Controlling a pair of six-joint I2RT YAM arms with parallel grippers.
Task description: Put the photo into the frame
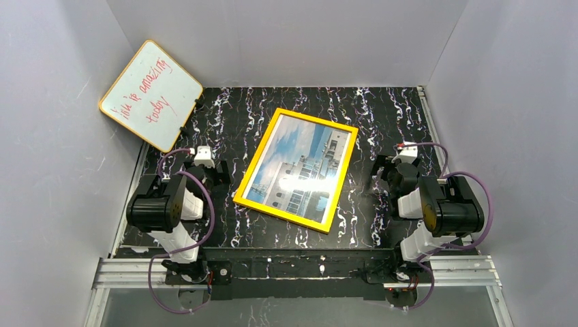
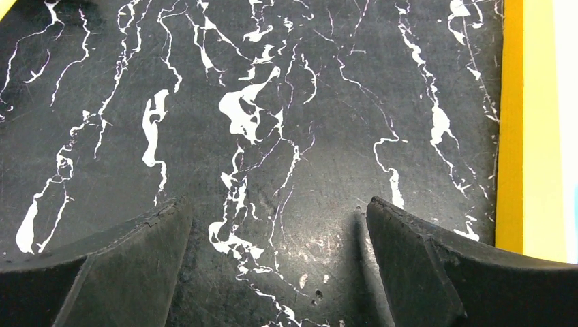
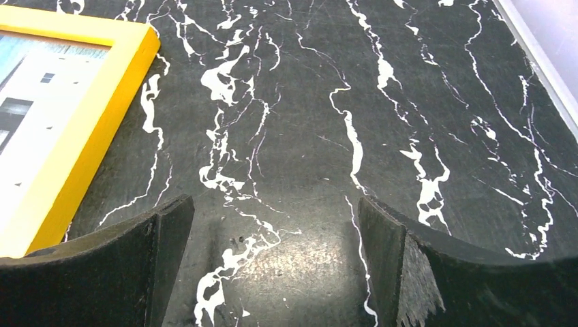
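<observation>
Frame (image 1: 318,118): lies flat at the centre of the worktop (image 1: 382,109), yellow front up, long axis tipped slightly toward 1 o'clock. Sits well clear of both arm bases at 6 o'clock.

Photo (image 1: 300,170): sits inside the frame, picture side up, filling the opening from rim to rim. Shows a white building toward 3 o'clock and blue sky with clouds toward 9 o'clock. Carries a bright patch of glare near the middle.

Left end effector (image 1: 217,174): stands at 9 o'clock of the frame, near its left rim but apart from it in the top view. Spread wide, with nothing between the fingers (image 2: 123,266). Looks down on bare black, white-veined worktop in the wrist view, with the frame's yellow edge running along the 3 o'clock side. Cannot tell whether the fingertips touch the surface.

Right end effector (image 1: 382,176): stands at 3 o'clock of the frame, a little apart from its right rim. Also spread wide and empty, over bare worktop. Shows a frame corner at 10 o'clock in the wrist view, with part of the white building inside it.

Whiteboard (image 1: 151,95): leans tilted at 10 o'clock, at the far left corner against the grey wall (image 1: 41,170), with red handwriting on its face. Well apart from the frame.
</observation>
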